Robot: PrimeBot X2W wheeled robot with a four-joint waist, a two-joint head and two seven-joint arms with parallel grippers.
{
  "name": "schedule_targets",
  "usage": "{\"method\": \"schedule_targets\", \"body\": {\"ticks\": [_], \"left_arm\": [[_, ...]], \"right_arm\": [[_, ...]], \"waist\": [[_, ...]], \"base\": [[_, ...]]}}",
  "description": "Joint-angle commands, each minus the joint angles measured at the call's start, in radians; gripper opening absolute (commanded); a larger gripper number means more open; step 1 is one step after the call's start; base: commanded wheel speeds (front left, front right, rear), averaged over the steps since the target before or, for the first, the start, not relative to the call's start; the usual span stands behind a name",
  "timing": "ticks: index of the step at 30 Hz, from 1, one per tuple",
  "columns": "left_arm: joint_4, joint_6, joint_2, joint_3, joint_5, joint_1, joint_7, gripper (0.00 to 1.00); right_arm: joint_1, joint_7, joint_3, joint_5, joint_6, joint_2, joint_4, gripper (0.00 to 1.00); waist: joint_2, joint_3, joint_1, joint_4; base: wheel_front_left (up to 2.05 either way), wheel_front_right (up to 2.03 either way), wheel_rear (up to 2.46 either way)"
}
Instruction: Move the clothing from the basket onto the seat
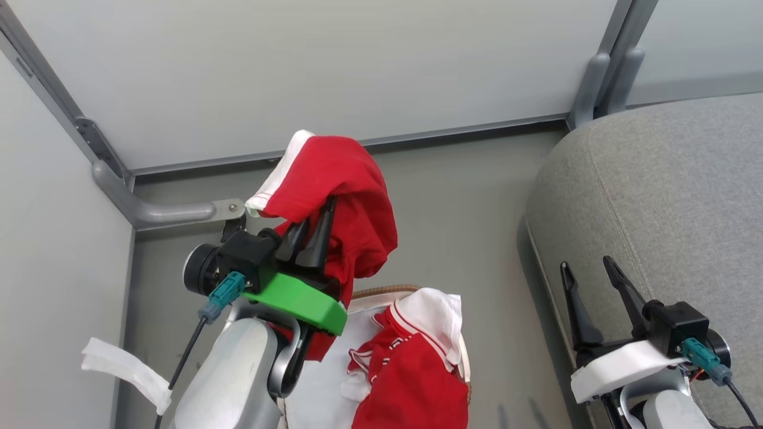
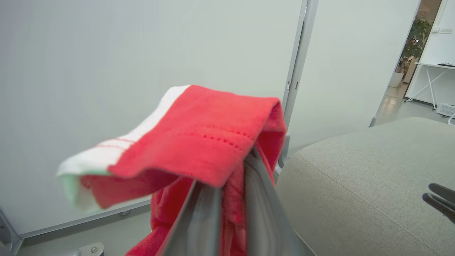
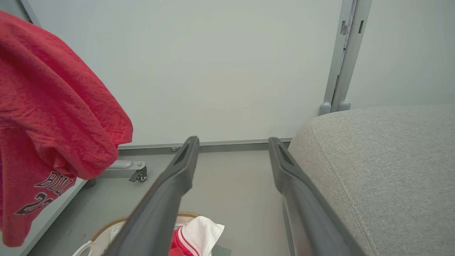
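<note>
clenching red clothing (image 1: pixel 351 190) above the basket (image 1: pixel 381 292), left hand (image 1: pixel 316 223); right hand (image 1: pixel 585 265) spread empty beside seat (image 1: pixel 673 190).

Partial lettering on a red garment (image 3: pixel 53 106)
Low on the cloth, well left of the seat (image 3: pixel 384 170), dark outlined letters (image 3: pixel 53 180) read "BUL" before a fold cuts them off. Beneath them is a number starting with "2", the rest unclear.

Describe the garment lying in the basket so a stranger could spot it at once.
Left of the grey seat stands a basket with a brown woven rim. In it lies a crumpled red garment with white striped trim and a white panel; the other red garment hangs aloft from the left gripper.
</note>
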Motion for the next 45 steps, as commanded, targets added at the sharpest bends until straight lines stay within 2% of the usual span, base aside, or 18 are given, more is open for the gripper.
{"method": "schedule_targets", "body": {"ticks": [1, 6, 10, 18, 29, 35, 45], "left_arm": [[-0.021, -0.003, -0.003, 0.004, 0.0, -0.017, 0.0, 0.0], [-0.066, -0.003, -0.006, 0.011, -0.008, -0.033, 0.0, 0.0], [-0.082, -0.003, -0.009, 0.005, -0.012, -0.04, 0.0, 0.0], [-0.092, -0.003, -0.012, -0.03, -0.023, -0.027, 0.0, 0.0], [-0.087, -0.003, -0.013, -0.065, -0.046, -0.036, 0.0, 0.0], [-0.09, -0.003, -0.013, -0.09, -0.055, -0.038, 0.0, 0.0], [-0.102, -0.003, -0.013, -0.153, -0.081, -0.05, 0.0, 0.0]], "right_arm": [[0.021, -0.002, 0.004, 0.004, -0.001, -0.004, 0.001, 1.0], [0.044, -0.002, 0.019, -0.002, -0.001, -0.004, 0.009, 1.0], [0.056, -0.002, 0.072, -0.024, -0.001, -0.004, 0.013, 1.0], [0.012, -0.002, 0.308, -0.072, -0.001, -0.004, 0.019, 1.0], [-0.153, -0.002, 0.512, 0.064, -0.001, -0.004, 0.059, 1.0], [-0.209, -0.002, 0.563, 0.089, -0.001, -0.004, 0.097, 1.0], [-0.282, -0.002, 0.605, 0.091, -0.001, -0.004, 0.254, 1.0]], "waist": [[0.0, -0.047, 0.0001, 0.014], [0.0, -0.063, 0.0001, 0.017], [0.0, -0.072, 0.0001, 0.02], [0.0, -0.08, 0.0001, 0.041], [0.0, -0.066, 0.0001, 0.079], [0.0, -0.064, 0.0001, 0.099], [0.0, -0.055, 0.0001, 0.134]], "base": [[0.0, 0.0, 0.0], [0.0, 0.0, 0.0], [0.0, 0.0, 0.0], [0.0, 0.0, 0.0], [0.0, 0.0, 0.0], [0.0, 0.0, 0.0], [0.0, 0.0, 0.0]]}}
